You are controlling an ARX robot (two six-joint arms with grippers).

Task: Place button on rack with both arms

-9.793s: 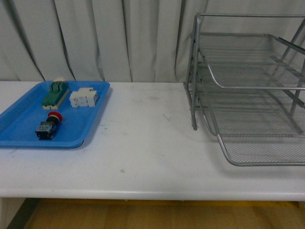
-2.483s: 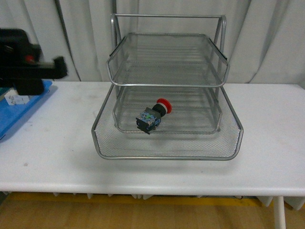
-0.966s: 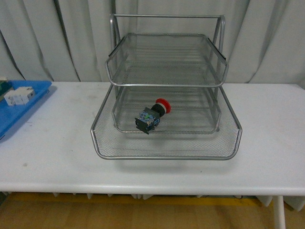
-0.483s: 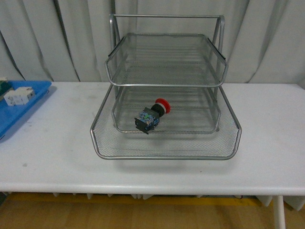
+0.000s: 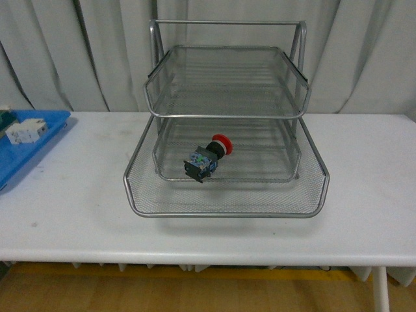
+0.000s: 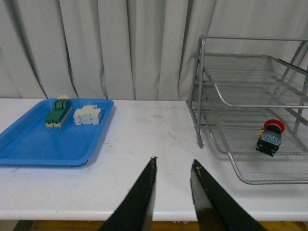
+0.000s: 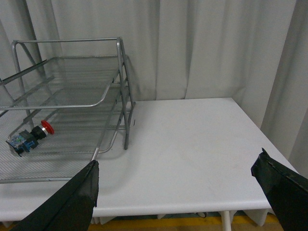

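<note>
A silver wire-mesh rack (image 5: 260,201) with two stacked trays is shown at the centre of the front view, set on a white table (image 5: 364,195) before a pale pleated curtain (image 5: 364,58). The button (image 5: 207,158) is seen inside the rack, just left of the frame's centre and below the top tray. It is laid on its side, tilted. Its red cap is pointed toward the upper right of the frame. Its black and bluish body is turned toward the lower left. It is carried by the lower tray.

At the far left edge of the front view, part of a flat blue tray (image 5: 26,159) is shown on the table, well apart from the rack. A white terminal block (image 5: 25,132) is held in it. In the left wrist view a green and beige component (image 6: 57,111) is seen just beside that block, in the same tray.

The left gripper (image 6: 173,160) is seen in its own wrist view, raised over bare table between the blue tray and the rack. Its two black fingers are parted by a narrow gap, and nothing is gripped. The right gripper (image 7: 178,159) is seen in its wrist view with its fingers spread wide. Nothing is held between them. The table's bare end is seen beneath it, beside the rack.
</note>
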